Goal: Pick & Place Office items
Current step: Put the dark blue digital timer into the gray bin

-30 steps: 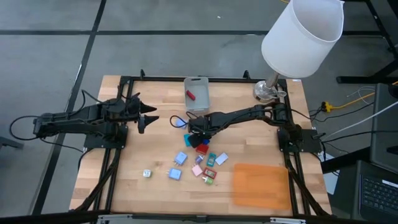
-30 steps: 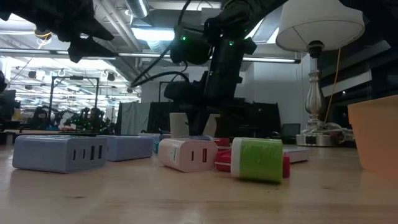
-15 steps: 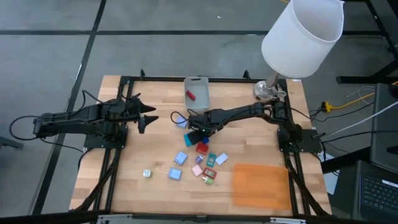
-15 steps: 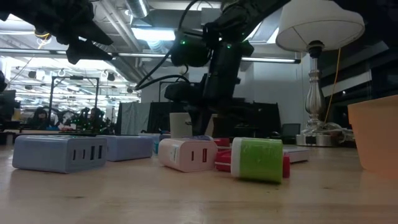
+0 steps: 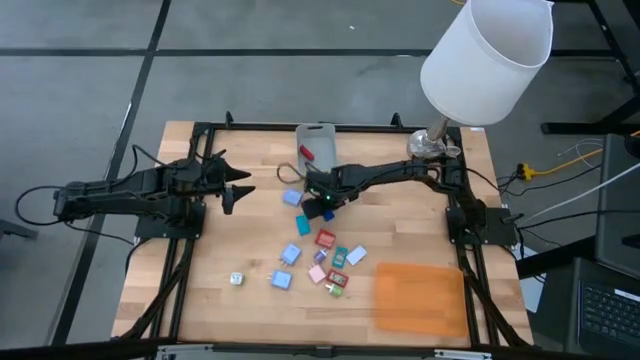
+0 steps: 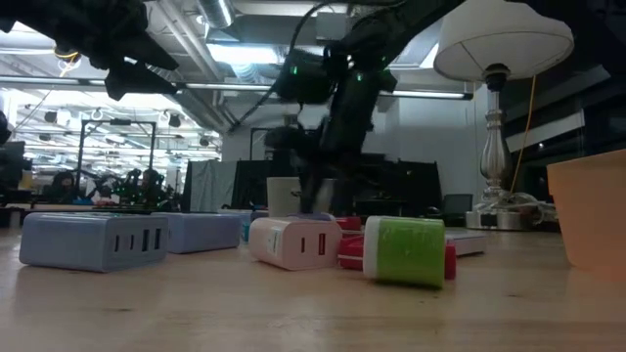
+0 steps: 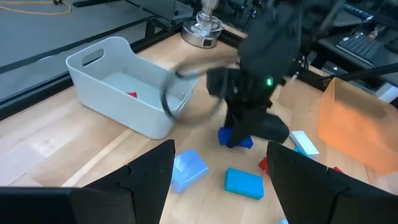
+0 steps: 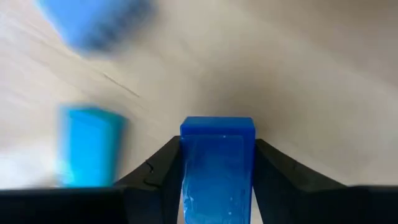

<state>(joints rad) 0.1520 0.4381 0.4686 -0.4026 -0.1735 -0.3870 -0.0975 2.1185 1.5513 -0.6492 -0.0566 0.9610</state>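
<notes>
The right gripper [image 5: 321, 201] pinched a dark blue block [image 8: 217, 163] just beside the grey bin [image 5: 318, 134], nearer it than the idle, spread left gripper [image 5: 238, 186].

Even overhead light; motion blur smears the right arm [image 6: 337, 108], wrist views soft

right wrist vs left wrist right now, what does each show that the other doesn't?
Right wrist only: a close look at the dark blue block clamped between the right claw's fingers, table blurred below.

Left wrist only: the grey bin with a red piece inside, the orange bin, the lamp base, and the left claw, open and waiting apart.

Both: the dark blue block, a teal block and a light blue block on the table.
</notes>
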